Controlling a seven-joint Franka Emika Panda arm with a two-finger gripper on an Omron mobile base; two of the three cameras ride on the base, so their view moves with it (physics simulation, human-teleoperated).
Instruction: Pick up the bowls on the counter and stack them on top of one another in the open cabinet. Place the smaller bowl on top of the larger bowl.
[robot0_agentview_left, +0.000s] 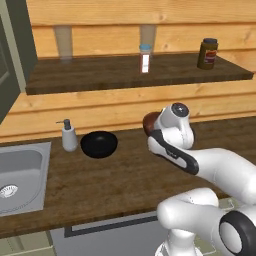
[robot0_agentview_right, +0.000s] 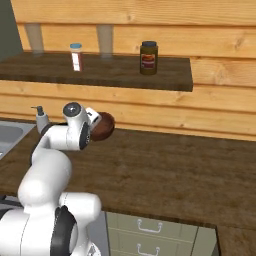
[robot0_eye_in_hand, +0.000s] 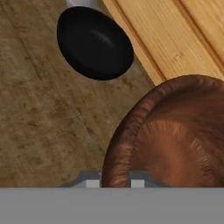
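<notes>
A reddish-brown bowl (robot0_eye_in_hand: 175, 131) hangs tilted above the counter (robot0_agentview_left: 110, 175), close to the wooden back wall. My gripper (robot0_eye_in_hand: 116, 181) is shut on its rim, one finger on each side of the edge. In the base views this brown bowl (robot0_agentview_left: 149, 123) (robot0_agentview_right: 104, 126) peeks out just beyond my hand. A glossy black bowl (robot0_agentview_left: 99, 144) (robot0_eye_in_hand: 94, 41) sits on the counter to the left, beside the soap dispenser (robot0_agentview_left: 68, 136). An olive-green cabinet panel (robot0_agentview_left: 22, 45) shows at the upper left; its interior is out of view.
A dark wall shelf (robot0_agentview_left: 135, 75) above the counter carries a spice shaker (robot0_agentview_left: 145, 58) and a brown jar (robot0_agentview_left: 207, 53). The steel sink (robot0_agentview_left: 22, 175) is set in at the left. Drawers with handles (robot0_agentview_right: 150, 227) lie below the counter's front edge.
</notes>
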